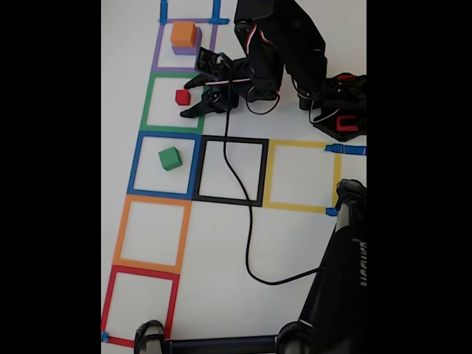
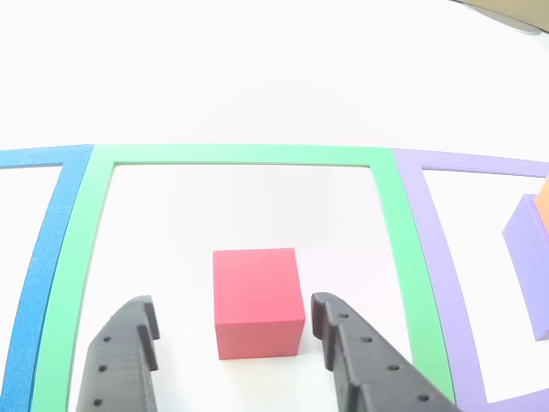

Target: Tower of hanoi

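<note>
A small red cube sits inside the green tape square. My gripper is open, its two black fingers standing either side of the red cube without touching it. In the purple tape square an orange cube rests on top of a purple cube. A green cube lies alone in the blue tape square.
Black, yellow, orange and red tape squares hold nothing. A black cable runs from the arm across the black square. A black stand occupies the bottom right corner of the fixed view.
</note>
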Action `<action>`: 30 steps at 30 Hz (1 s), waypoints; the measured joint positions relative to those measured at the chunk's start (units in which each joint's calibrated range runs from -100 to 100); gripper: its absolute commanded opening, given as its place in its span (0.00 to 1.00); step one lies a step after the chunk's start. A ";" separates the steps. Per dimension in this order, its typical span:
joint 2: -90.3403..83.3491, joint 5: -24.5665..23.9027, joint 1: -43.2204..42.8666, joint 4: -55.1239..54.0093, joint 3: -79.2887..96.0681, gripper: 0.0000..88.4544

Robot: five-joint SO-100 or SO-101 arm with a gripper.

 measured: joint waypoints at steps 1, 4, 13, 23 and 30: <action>0.00 0.00 -0.23 0.00 0.00 0.12; 0.00 0.00 -1.05 0.00 -0.09 0.10; 0.00 0.00 -2.22 0.00 -0.53 0.02; -7.01 0.00 -2.93 4.35 -0.44 0.01; -25.83 0.00 -2.93 22.41 -0.27 0.01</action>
